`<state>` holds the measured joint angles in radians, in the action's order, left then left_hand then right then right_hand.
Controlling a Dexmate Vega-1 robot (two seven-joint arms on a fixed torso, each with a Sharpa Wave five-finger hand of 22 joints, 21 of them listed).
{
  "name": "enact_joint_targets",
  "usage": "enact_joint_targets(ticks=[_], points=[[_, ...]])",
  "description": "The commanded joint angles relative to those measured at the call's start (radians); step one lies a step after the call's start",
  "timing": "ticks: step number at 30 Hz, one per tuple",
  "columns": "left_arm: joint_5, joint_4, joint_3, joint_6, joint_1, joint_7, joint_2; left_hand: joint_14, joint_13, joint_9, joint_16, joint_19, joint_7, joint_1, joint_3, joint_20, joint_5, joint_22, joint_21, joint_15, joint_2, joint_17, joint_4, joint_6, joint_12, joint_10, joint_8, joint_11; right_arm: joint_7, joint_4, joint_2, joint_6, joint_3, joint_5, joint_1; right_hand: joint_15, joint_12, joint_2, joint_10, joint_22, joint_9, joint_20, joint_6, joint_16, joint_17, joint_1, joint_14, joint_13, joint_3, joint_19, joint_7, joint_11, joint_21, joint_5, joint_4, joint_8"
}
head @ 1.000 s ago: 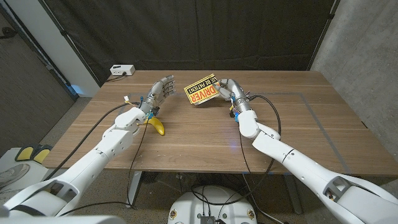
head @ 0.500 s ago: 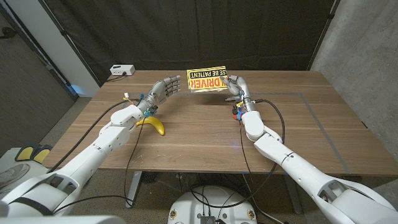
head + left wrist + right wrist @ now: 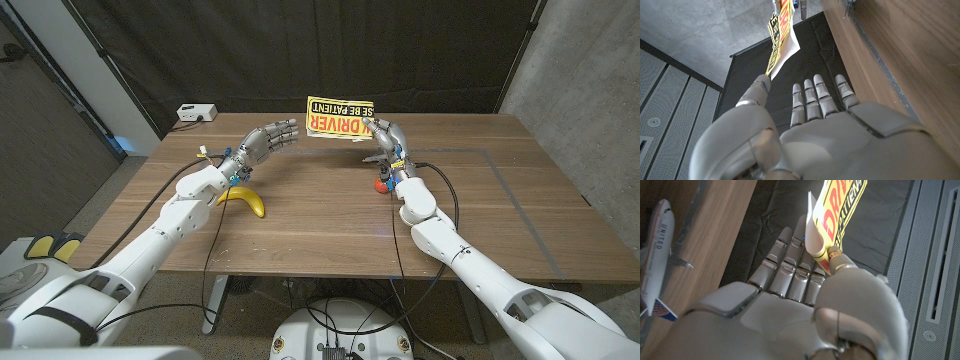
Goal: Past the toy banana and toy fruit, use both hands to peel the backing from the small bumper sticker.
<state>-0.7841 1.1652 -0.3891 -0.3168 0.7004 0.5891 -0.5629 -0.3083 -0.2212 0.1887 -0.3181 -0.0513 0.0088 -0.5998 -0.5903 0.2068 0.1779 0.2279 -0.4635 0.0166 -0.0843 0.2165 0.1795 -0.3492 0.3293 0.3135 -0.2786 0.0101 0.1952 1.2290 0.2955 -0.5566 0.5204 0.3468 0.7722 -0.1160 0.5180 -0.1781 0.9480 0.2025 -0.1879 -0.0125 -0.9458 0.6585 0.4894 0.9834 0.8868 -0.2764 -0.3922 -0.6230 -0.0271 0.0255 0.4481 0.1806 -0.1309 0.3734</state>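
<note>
The yellow-and-black bumper sticker hangs in the air above the table's far middle, pinched at its right end by my right hand. In the right wrist view the thumb and a finger grip the sticker and its white backing shows at the edge. My left hand reaches toward the sticker's left end with fingers apart, a short gap short of it, holding nothing. The left wrist view shows the sticker edge-on beyond my left fingers. The toy banana lies under my left forearm. A small red toy fruit sits below my right wrist.
A white box with a cable sits at the table's far left corner. Thin tape lines mark the table's right half. A toy airliner appears in the right wrist view on the table. A black curtain hangs behind.
My right hand has raised the sticker higher and farther back. My left hand has risen and reached right toward it, its fingers still apart.
</note>
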Motion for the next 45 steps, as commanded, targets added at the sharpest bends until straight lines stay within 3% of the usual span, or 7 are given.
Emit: enact_joint_targets(ticks=[1, 12, 18, 22, 35, 40, 45], points=[[0.018, -0.029, -0.020, 0.008, -0.043, 0.055, 0.001, -0.047, -0.007, 0.004, -0.028, -0.027, -0.010, -0.055, 0.001, 0.003, 0.007, 0.009, -0.020, 0.016, -0.018, 0.013, 0.003, -0.043, 0.016, 0.046, -0.010, -0.011, -0.132, -0.054, -0.027, -0.058, -0.022, 0.110, -0.014, -0.071, 0.007, 0.002, 0.013, 0.005, -0.006, 0.001, -0.009, 0.004, 0.006, 0.009, 0.009, -0.004, -0.006, -0.005, -0.002, 0.000, 0.008, -0.002, 0.000, 0.006], [0.101, 0.048, -0.045, 0.040, -0.045, -0.027, -0.045, -0.030, -0.011, 0.005, -0.036, -0.035, -0.021, -0.192, -0.002, -0.004, 0.012, 0.014, -0.039, 0.022, -0.013, 0.025, 0.014, -0.056, 0.009, 0.045, 0.001, -0.033, -0.166, -0.077, -0.057, -0.076, -0.021, 0.126, -0.030, -0.071, 0.008, 0.003, 0.013, 0.007, -0.007, 0.002, -0.009, 0.004, 0.012, 0.008, 0.011, -0.009, -0.008, -0.006, 0.000, 0.001, 0.013, -0.002, 0.001, 0.002], [0.132, 0.102, -0.041, 0.041, -0.021, -0.119, -0.055, -0.074, -0.027, 0.007, -0.086, -0.046, -0.050, -0.231, 0.055, -0.017, -0.005, 0.026, -0.064, 0.027, 0.005, 0.061, -0.005, -0.160, 0.040, 0.116, -0.023, -0.049, -0.187, -0.087, -0.063, -0.077, -0.018, 0.132, -0.038, -0.070, 0.009, 0.005, 0.015, 0.007, -0.007, 0.002, -0.012, 0.002, 0.014, 0.008, 0.012, -0.012, -0.011, -0.007, 0.000, 0.002, 0.017, -0.002, 0.000, 0.002], [0.136, 0.100, -0.046, 0.033, -0.028, -0.112, -0.054, -0.064, -0.036, 0.008, -0.100, -0.036, -0.048, -0.218, 0.091, -0.005, -0.010, 0.032, -0.069, 0.010, 0.015, 0.082, -0.019, -0.160, 0.042, 0.109, -0.015, -0.034, -0.179, -0.086, -0.063, -0.071, -0.015, 0.118, -0.042, -0.071, 0.010, 0.006, 0.015, 0.008, -0.007, 0.003, -0.011, 0.000, 0.015, 0.007, 0.012, -0.013, -0.012, -0.005, 0.001, 0.001, 0.018, -0.002, 0.001, 0.000], [0.181, 0.165, -0.064, 0.090, -0.034, -0.187, -0.078, -0.021, -0.060, 0.008, -0.117, -0.009, -0.119, -0.228, 0.149, 0.006, 0.001, 0.044, -0.079, -0.006, 0.031, 0.122, -0.020, -0.246, 0.061, 0.124, -0.025, -0.045, -0.187, -0.085, -0.065, -0.063, -0.010, 0.117, -0.045, -0.070, 0.011, 0.008, 0.015, 0.009, -0.008, 0.003, -0.013, -0.004, 0.019, 0.007, 0.011, -0.019, -0.017, -0.003, 0.000, -0.002, 0.024, -0.002, -0.001, -0.003], [0.190, 0.178, -0.067, 0.099, -0.036, -0.198, -0.084, -0.018, -0.076, 0.008, -0.133, -0.020, -0.102, -0.292, 0.140, 0.004, 0.005, 0.049, -0.096, -0.006, -0.013, 0.141, -0.009, -0.308, 0.083, 0.152, -0.033, -0.060, -0.197, -0.077, -0.064, -0.072, -0.010, 0.120, -0.043, -0.070, 0.011, 0.008, 0.015, 0.009, -0.008, 0.002, -0.012, -0.005, 0.022, 0.005, 0.011, -0.021, -0.018, -0.001, 0.000, -0.002, 0.026, -0.003, 0.000, -0.004], [0.189, 0.171, -0.073, 0.102, -0.043, -0.186, -0.085, -0.014, -0.083, 0.008, -0.138, -0.024, -0.100, -0.309, 0.146, 0.005, 0.001, 0.049, -0.103, -0.008, -0.016, 0.149, -0.008, -0.307, 0.087, 0.154, -0.026, -0.061, -0.211, -0.074, -0.065, -0.074, -0.006, 0.124, -0.045, -0.070, 0.010, 0.009, 0.013, 0.009, -0.008, 0.003, -0.013, -0.006, 0.023, 0.005, 0.011, -0.022, -0.020, -0.001, 0.001, -0.001, 0.028, -0.002, 0.000, -0.005]])
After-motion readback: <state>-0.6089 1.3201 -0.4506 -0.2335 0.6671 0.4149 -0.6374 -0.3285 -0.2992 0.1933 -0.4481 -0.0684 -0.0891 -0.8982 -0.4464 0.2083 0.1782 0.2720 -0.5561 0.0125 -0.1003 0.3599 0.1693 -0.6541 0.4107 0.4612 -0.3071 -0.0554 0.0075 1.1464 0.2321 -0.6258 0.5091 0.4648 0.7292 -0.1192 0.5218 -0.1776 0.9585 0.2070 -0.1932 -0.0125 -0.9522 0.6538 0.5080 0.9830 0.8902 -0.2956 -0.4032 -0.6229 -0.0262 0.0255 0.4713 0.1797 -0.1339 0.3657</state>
